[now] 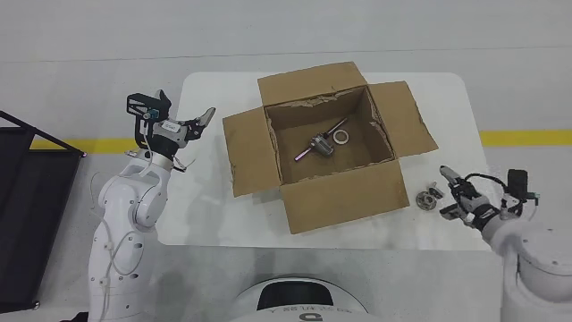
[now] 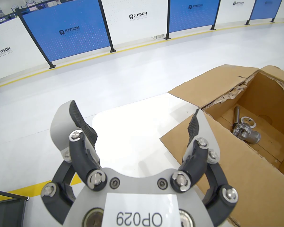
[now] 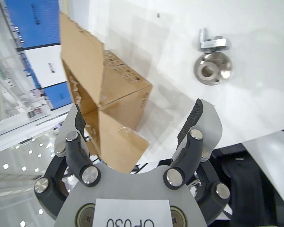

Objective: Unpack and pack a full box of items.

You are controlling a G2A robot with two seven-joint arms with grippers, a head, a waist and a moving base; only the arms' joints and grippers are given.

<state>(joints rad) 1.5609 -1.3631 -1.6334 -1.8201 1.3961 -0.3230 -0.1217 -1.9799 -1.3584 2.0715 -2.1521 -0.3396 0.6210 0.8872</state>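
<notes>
The cardboard box (image 1: 335, 199) sat on the table (image 1: 214, 224), flaps spread. Inside lay a metal shaft part (image 2: 244, 131) beside a ring (image 2: 248, 120); the left wrist view added the box's torn rim. Left of the box, the left gripper (image 2: 134, 107) hung spread wide, empty. Right of the box, a flanged fitting (image 3: 212, 68) lay near the right gripper (image 3: 137, 103), likewise wide and empty.

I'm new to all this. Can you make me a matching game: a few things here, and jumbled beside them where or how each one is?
Things: 1 flanged metal part; 2 metal ring; 3 cardboard box; 4 left gripper.
States: A flaps folded out; B fingers apart, holding nothing; C on the table, outside the box; D lying inside the box.
Pairs: 1-C; 2-D; 3-A; 4-B.
</notes>
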